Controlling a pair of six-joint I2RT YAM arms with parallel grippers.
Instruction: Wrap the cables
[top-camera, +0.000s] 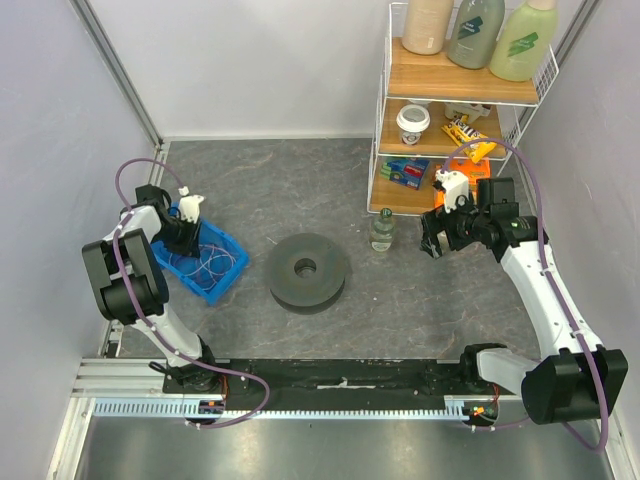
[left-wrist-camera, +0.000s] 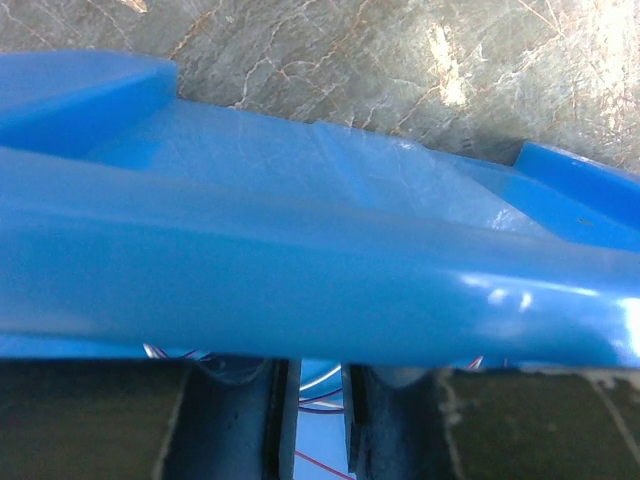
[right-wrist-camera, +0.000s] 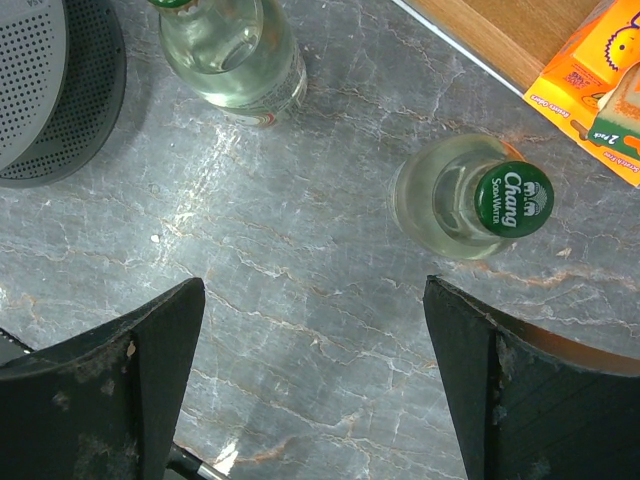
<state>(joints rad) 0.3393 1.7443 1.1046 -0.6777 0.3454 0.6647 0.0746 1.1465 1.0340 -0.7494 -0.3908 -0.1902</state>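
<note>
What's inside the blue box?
Thin pale cables lie in loose loops on the floor of the blue box. The left gripper reaches down into it and hides part of the floor, so anything under it cannot be seen.

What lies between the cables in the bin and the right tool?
Top view: the grey spool, then a glass bottle nearer the right tool.

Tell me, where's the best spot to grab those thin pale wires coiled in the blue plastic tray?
Probably pinch the thin pale wires where several loops overlap, coming straight down from above: they lie flat on the floor of the blue plastic tray, whose raised walls block any sideways approach.
</note>
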